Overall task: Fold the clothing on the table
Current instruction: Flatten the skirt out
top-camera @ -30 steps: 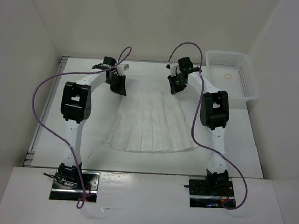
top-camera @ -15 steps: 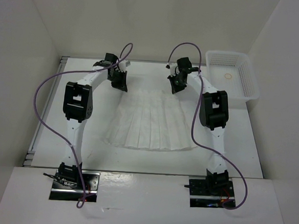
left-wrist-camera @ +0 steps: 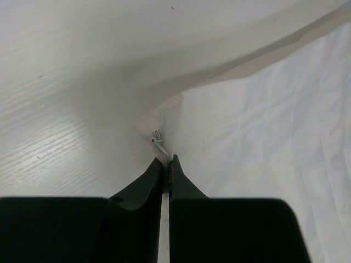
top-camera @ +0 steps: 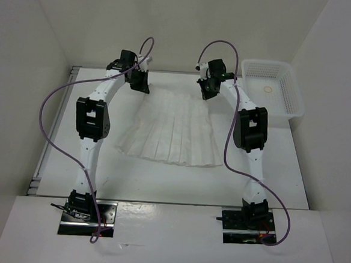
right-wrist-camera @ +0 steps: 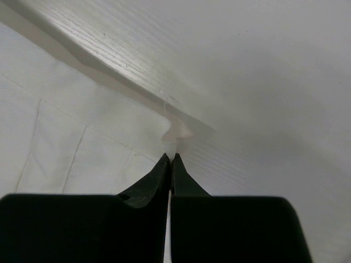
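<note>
The thin white pleated skirt (top-camera: 172, 134) lies mid-frame on the matte white table (top-camera: 281, 175); left gripper (top-camera: 141, 84) and right gripper (top-camera: 206, 93) each clamp an upper waistband corner. Keep both at the back, lay the skirt out flat, then let go

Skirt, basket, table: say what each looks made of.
Skirt: thin white woven cloth, matte; sharp pleat creases and fine weave show. Basket: probably rigid white plastic; its walls are a grid of holes. Table: white matte surface with fine wood-like grain, possibly painted or laminated board.
</note>
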Controlling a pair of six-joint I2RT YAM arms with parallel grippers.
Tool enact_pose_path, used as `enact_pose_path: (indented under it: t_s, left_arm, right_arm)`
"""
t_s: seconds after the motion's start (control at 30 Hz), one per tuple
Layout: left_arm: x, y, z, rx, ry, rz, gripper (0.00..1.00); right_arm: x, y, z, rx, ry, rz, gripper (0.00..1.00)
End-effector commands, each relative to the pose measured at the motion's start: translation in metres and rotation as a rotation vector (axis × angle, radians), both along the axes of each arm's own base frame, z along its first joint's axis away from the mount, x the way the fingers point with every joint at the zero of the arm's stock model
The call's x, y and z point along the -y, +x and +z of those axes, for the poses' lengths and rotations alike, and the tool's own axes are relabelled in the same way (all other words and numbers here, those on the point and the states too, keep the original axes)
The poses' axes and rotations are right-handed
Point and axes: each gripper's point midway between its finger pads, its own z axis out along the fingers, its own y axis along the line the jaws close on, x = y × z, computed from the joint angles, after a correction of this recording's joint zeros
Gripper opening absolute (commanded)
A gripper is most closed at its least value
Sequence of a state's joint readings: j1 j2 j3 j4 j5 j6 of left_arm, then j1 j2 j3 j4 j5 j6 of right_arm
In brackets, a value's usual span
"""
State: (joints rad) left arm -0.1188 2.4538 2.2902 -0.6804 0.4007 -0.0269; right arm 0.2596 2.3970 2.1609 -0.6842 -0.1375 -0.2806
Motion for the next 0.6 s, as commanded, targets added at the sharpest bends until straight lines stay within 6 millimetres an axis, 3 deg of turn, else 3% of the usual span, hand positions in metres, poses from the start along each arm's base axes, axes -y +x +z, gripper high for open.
enact_pose_path:
  t_s: [0.0, 0.03, 0.07, 0.1, 0.13, 0.2, 0.23, 0.3, 0.4, 0.47, 0.5, 0.57]
  left_arm:
    - [-0.009, -0.009, 0.022, 0.037, 0.004, -0.053, 0.00]
    - [-0.008, -0.012, 0.034, 0.064, 0.000, -0.067, 0.00]
    - [-0.005, -0.022, 0.026, 0.035, -0.011, -0.088, 0.00]
    - [-0.004, -0.025, 0.028, 0.045, -0.014, -0.105, 0.00]
    - [-0.005, -0.029, 0.037, 0.068, -0.003, -0.122, 0.00]
    - [-0.007, -0.040, 0.042, 0.067, -0.018, -0.149, 0.00]
    - [-0.008, -0.043, 0.045, 0.079, -0.006, -0.165, 0.00]
    - [-0.012, -0.050, 0.050, 0.087, -0.019, -0.185, 0.00]
    - [-0.016, -0.070, 0.072, 0.112, -0.045, -0.241, 0.00]
    - [-0.018, -0.082, 0.073, 0.124, -0.047, -0.292, 0.00]
    - [-0.021, -0.089, 0.085, 0.148, -0.048, -0.306, 0.00]
    - [-0.018, -0.111, 0.080, 0.134, -0.058, -0.376, 0.00]
  right_arm:
    - [0.012, 0.016, 0.039, 0.093, -0.007, -0.041, 0.00]
    - [0.010, 0.015, 0.049, 0.108, 0.005, -0.035, 0.00]
    - [0.011, 0.012, 0.049, 0.102, 0.003, -0.035, 0.00]
    - [0.010, 0.009, 0.051, 0.098, 0.011, -0.028, 0.00]
    - [0.010, 0.007, 0.065, 0.125, 0.018, -0.028, 0.00]
    - [0.010, 0.000, 0.066, 0.121, 0.019, -0.012, 0.00]
    - [0.010, -0.004, 0.080, 0.144, 0.025, 0.004, 0.00]
    - [0.008, -0.012, 0.083, 0.138, 0.036, 0.026, 0.00]
    - [0.008, -0.030, 0.097, 0.135, 0.037, 0.076, 0.00]
    - [0.010, -0.045, 0.104, 0.129, 0.038, 0.090, 0.00]
    - [0.009, -0.050, 0.107, 0.131, 0.041, 0.110, 0.00]
    - [0.006, -0.067, 0.111, 0.127, 0.036, 0.161, 0.00]
